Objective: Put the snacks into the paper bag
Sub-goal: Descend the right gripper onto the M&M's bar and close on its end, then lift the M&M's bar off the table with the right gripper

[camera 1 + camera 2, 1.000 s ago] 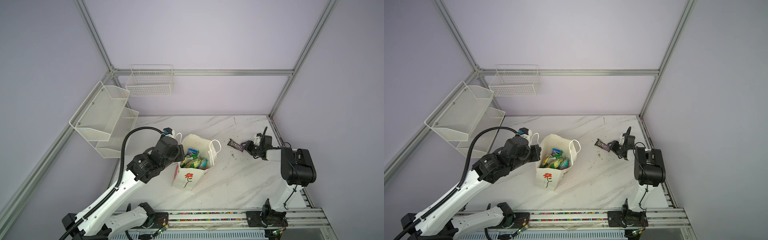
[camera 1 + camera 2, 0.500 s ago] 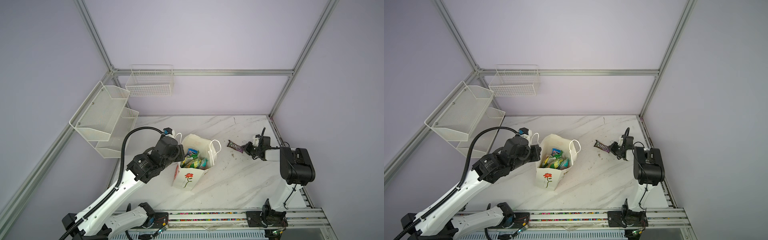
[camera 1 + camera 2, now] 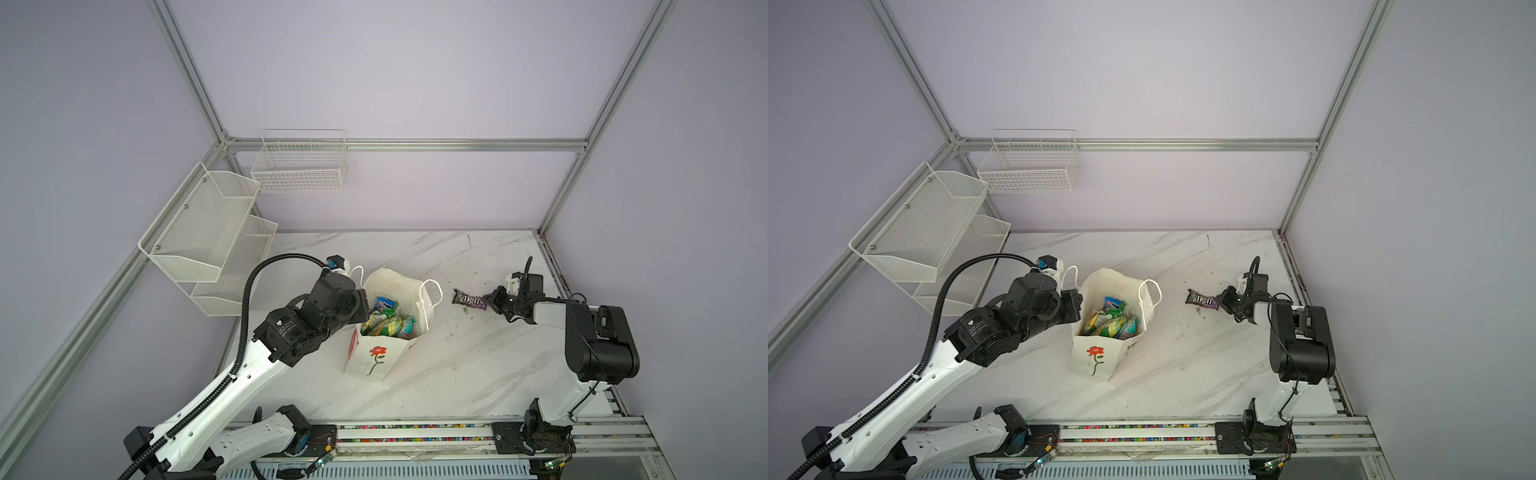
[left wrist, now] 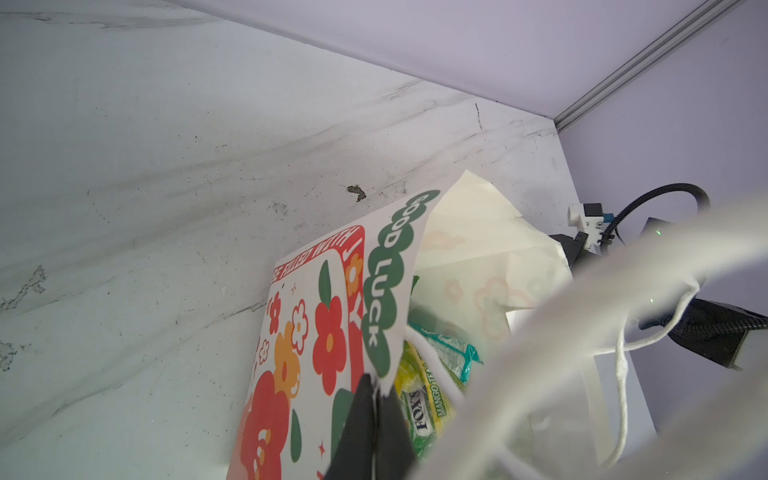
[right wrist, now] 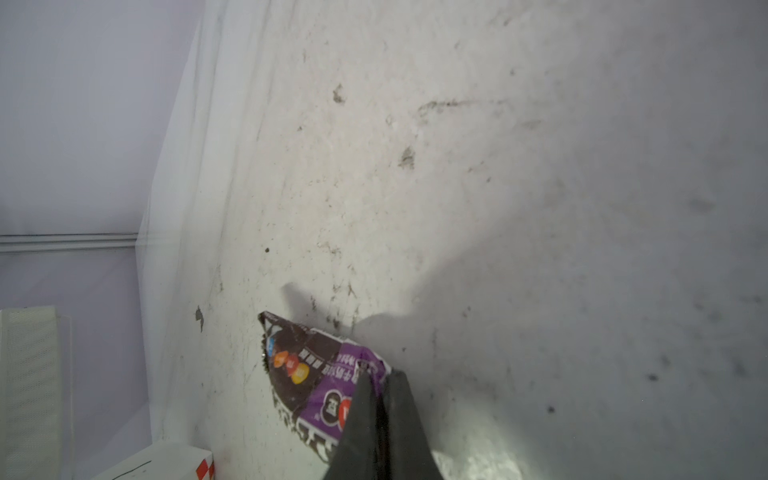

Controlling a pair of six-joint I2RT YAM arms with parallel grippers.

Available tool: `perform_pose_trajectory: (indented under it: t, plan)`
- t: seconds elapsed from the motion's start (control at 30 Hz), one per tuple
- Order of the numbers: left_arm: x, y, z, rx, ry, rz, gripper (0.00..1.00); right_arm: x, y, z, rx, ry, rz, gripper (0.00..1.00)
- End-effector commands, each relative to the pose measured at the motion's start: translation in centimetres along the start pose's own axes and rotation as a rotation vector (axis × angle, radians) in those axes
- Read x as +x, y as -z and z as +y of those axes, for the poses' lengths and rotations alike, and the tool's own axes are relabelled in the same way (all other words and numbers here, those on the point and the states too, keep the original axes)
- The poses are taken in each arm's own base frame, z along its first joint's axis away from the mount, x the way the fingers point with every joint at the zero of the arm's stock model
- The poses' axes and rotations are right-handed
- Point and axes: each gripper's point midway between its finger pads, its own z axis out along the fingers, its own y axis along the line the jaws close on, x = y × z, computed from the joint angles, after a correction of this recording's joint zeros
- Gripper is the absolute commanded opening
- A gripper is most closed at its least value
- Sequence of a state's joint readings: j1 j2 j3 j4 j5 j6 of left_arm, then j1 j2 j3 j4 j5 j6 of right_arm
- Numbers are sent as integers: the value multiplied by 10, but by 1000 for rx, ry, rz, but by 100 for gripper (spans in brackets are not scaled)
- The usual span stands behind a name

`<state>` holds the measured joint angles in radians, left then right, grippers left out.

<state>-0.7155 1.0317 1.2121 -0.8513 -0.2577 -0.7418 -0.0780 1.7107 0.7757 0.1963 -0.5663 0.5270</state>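
Two arms reach low over the table (image 3: 457,374): the left arm stretches forward from the near left corner, and the left gripper (image 4: 376,397) is pinched tight on the rim of the paper bag (image 3: 376,361), which stands upright mid-table with several snacks (image 3: 384,324) inside. The right arm folds at the elbow and points leftward; the right gripper (image 5: 376,384) is clamped on one end of the dark chocolate packet (image 3: 469,299), right of the bag and apart from it

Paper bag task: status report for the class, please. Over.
Left hand shut on white flower-printed paper bag rim. Right hand shut on dark brown-purple M&M's packet, outside bag. Other glossy candy packets already inside. Nothing lying between packet and bag.
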Motion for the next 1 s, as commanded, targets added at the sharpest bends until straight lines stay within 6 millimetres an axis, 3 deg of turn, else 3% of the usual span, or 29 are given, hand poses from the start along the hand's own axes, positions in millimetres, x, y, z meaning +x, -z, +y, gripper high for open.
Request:
perform_pose_trajectory:
  t: [0.0,0.6,0.97]
  plan:
    - [-15,8,-9,52,32,-63,0,-1,14,20,-46,9,-6,0]
    - [-16,8,-11,60,39,-62,0,-20,92,105,-245,115,-132,0]
    - [-18,11,-12,67,43,-68,0,-26,133,145,-342,174,-198,0]
